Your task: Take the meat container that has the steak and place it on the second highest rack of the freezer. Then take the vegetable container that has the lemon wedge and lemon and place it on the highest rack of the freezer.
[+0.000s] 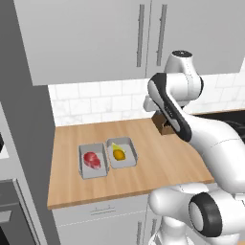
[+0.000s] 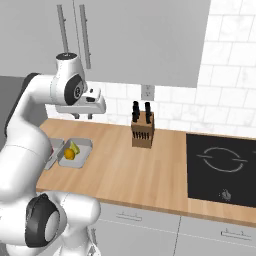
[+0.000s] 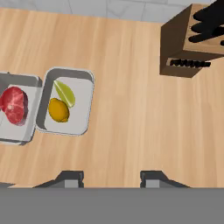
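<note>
From the left base view, the meat container (image 1: pixel 93 161) is sitting on the wooden counter (image 1: pixel 158 167), touching the left side of the vegetable container (image 1: pixel 121 153), with the steak (image 1: pixel 92 159) lying flat inside it. The arm is rising over the counter to the right of both trays, and its own links are hiding the gripper here.

From the right base view, the vegetable container (image 2: pixel 75 152) is lying well to the left of the knife block (image 2: pixel 142 129), carrying the lemon (image 2: pixel 69 154) and the lemon wedge (image 2: pixel 75 147). The arm is covering most of the meat container. The gripper (image 2: pixel 82 116) is hanging above the counter, clear of the trays.

In the hand view, the gripper (image 3: pixel 111 179) is showing its two tips apart with bare counter between them, gripping nothing. The meat container (image 3: pixel 19 139) is lying at the left, just beyond the vegetable container (image 3: pixel 65 104) as reckoned from the knife block (image 3: pixel 190 43).

The tray looks rigid, light and smooth, so a pinch on a thin side wall seems the best hold; kept level, the steak (image 3: pixel 14 105) should stay put.
</note>
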